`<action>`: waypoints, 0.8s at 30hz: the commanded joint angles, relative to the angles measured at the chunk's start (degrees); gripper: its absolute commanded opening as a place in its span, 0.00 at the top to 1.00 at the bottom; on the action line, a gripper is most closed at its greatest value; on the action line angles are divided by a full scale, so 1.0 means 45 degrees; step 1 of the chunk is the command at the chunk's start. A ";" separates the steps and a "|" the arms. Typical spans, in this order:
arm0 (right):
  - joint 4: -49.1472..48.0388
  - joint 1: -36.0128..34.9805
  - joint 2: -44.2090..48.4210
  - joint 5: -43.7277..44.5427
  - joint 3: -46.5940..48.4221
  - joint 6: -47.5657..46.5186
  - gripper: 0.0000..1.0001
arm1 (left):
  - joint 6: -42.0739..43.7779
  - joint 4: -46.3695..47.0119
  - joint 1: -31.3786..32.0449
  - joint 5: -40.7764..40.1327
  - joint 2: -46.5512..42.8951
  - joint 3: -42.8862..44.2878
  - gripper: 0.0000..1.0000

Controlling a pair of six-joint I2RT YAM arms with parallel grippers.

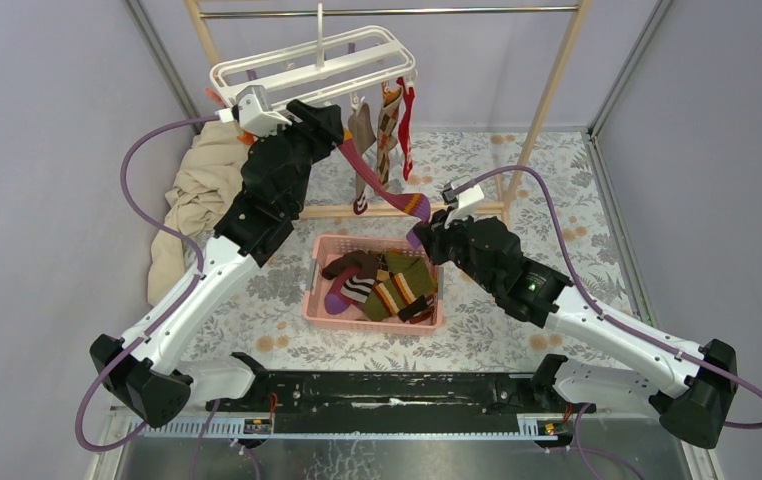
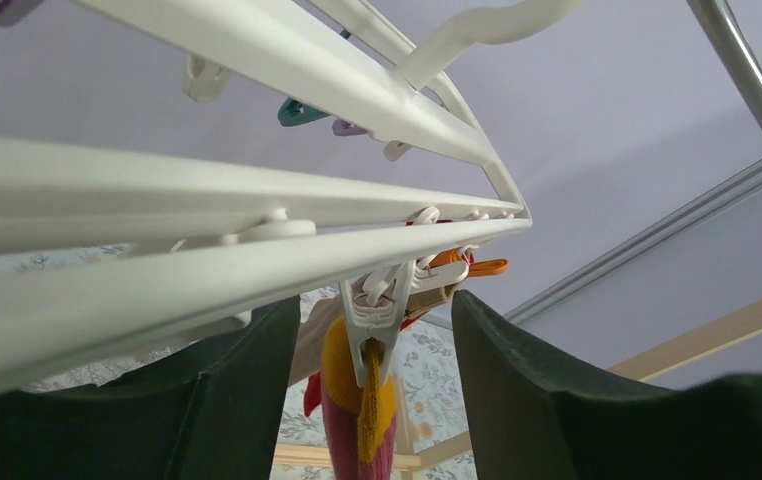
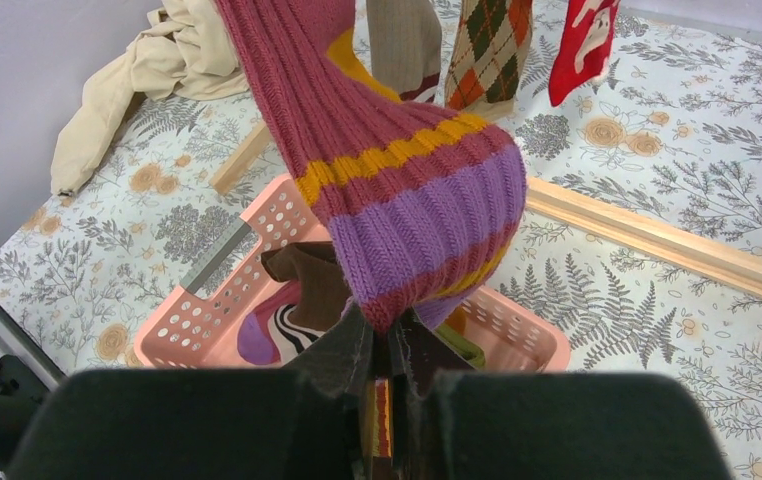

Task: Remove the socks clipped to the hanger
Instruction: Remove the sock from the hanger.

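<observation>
While R gripper (image 3: 385,345) is clamping the maroon striped sock (image 3: 407,190) by its toe, L gripper (image 2: 375,310) is hovering, fingers apart, around its clip (image 2: 369,345) on the hanger (image 2: 207,270).

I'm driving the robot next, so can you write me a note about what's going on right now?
Left end effector: open, fingers either side of the white clip that pinches the maroon sock to the hanger.
Right end effector: shut on that sock's purple toe, holding it slack near the pink basket.
Done: several socks lie in the basket.
Left: free the maroon sock and drop it in, then take the beige sock, argyle sock and red sock off the hanger.
</observation>
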State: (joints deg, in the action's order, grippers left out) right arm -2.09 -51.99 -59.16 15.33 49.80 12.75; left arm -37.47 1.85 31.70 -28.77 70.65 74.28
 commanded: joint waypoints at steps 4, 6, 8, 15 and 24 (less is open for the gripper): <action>-0.0728 -0.0088 0.0001 -0.0292 -0.0031 0.0132 1.00 | 0.0065 0.1126 -0.0093 -0.0410 0.0069 -0.0034 0.34; -0.0713 -0.0088 0.0001 -0.0321 -0.0027 0.0145 1.00 | 0.0019 0.1180 -0.0097 -0.0510 0.0120 -0.0038 0.34; -0.0708 -0.0088 0.0001 -0.0341 -0.0032 0.0148 1.00 | -0.0024 0.1308 -0.0091 -0.0582 0.0164 -0.0057 0.34; -0.0640 -0.0083 -0.0020 -0.0390 -0.0032 0.0079 1.00 | -0.0052 0.1435 -0.0092 -0.0622 0.0580 0.0299 0.35; -0.0649 -0.0088 -0.0028 -0.0438 -0.0109 0.0039 1.00 | 0.0014 0.1532 -0.0092 -0.0824 0.0513 0.0378 0.44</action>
State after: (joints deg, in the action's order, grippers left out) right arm -2.07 -51.99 -59.27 13.87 49.50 12.93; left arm -37.60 4.45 31.70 -29.98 73.52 74.30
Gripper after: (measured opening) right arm 0.094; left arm 0.560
